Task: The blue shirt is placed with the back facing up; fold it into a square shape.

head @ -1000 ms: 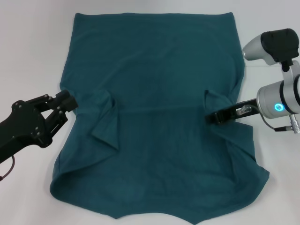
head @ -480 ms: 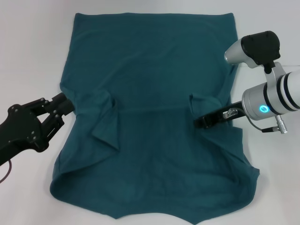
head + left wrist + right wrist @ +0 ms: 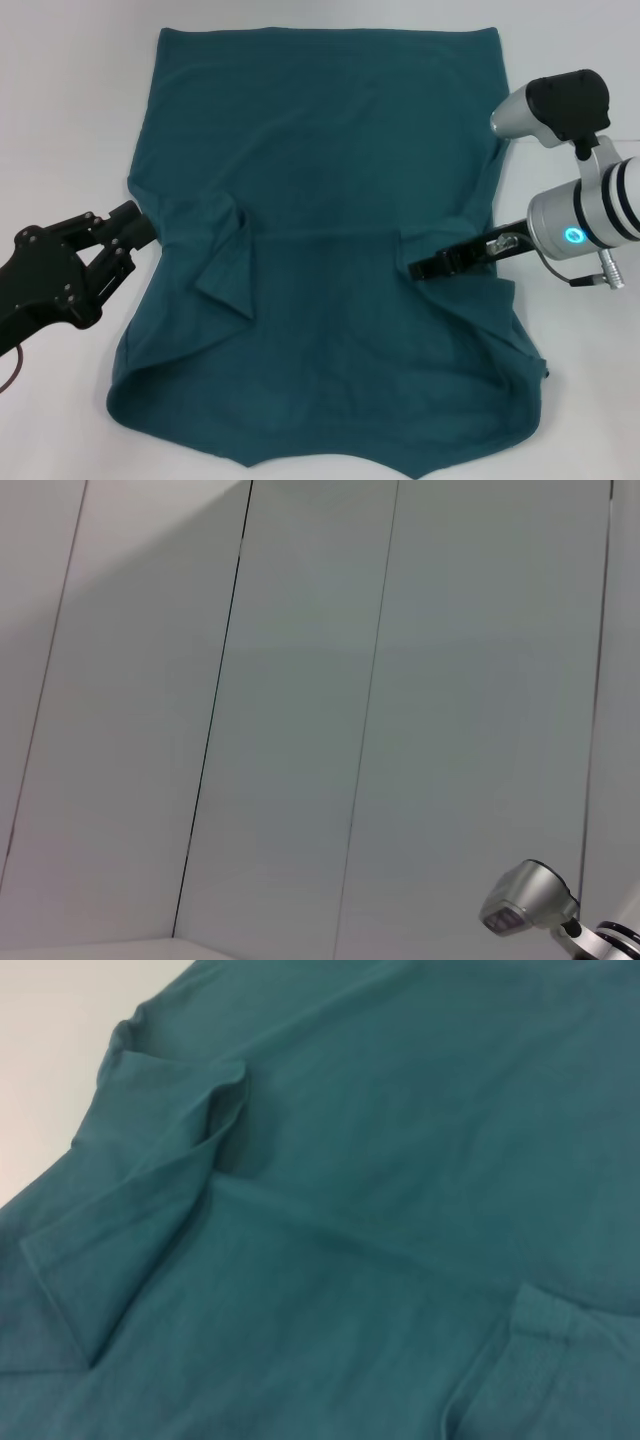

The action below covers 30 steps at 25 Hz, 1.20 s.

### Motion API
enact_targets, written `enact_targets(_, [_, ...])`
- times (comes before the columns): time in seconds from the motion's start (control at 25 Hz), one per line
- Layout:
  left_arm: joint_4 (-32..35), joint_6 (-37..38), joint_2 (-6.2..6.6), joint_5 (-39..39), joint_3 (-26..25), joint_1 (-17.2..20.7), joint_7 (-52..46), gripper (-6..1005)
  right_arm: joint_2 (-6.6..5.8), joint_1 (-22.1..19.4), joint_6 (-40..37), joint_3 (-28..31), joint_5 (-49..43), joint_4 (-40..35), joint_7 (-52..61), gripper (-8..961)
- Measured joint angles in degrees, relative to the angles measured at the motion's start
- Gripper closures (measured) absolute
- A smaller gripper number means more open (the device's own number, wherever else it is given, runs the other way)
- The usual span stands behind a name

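The blue shirt [image 3: 330, 150] lies spread flat on the white table [image 3: 60, 100], plain side up. Its left sleeve [image 3: 225, 265] is folded inward onto the body. My right gripper [image 3: 422, 268] reaches in from the right, low over the cloth and open at the shirt's right sleeve [image 3: 440, 240], which is drawn in over the body. My left gripper [image 3: 132, 238] stands open at the shirt's left edge, holding nothing. In the right wrist view the folded left sleeve [image 3: 160, 1170] and the hem of the right sleeve [image 3: 545, 1320] show. The left wrist view shows no shirt.
Bare white table [image 3: 590, 400] surrounds the shirt on the left, right and far sides. The shirt's neckline lies at the near side. The left wrist view shows only grey wall panels [image 3: 300, 730] and part of the right arm [image 3: 525, 900].
My right gripper has dragged the right sleeve further inward to the left, pulling the shirt's right side in with it. The left gripper has backed off slightly to the left.
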Motion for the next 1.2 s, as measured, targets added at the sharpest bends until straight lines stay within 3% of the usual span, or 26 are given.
enact_targets(0.12, [0.0, 0.3, 0.00, 0.0, 0.0, 0.0, 0.0, 813, -0.07, -1.6, -1.6, -0.1, -0.1, -2.8, 1.8, 614])
enact_targets(0.32, [-0.4, 0.4, 0.01, 0.0, -0.8, 0.0, 0.0, 812, 0.20, -7.3, -7.4, -0.2, -0.1, -13.6, 6.3, 384])
enact_targets(0.4, [-0.8, 0.4, 0.00, 0.0, -1.2, 0.0, 0.0, 812, 0.34, -10.9, -11.2, -0.3, 0.2, -20.1, 9.3, 234])
enact_targets(0.56, [-1.7, 0.4, 0.03, 0.0, -1.4, -0.3, 0.8, 812, 0.37, -14.0, -12.5, -0.5, 0.3, -23.5, 11.4, 235])
enact_targets(1.2, [-2.2, -0.2, 0.18, 0.0, -1.4, -1.1, 1.3, 813, 0.19, -16.0, -8.7, 2.2, 0.4, -20.7, 12.5, 234])
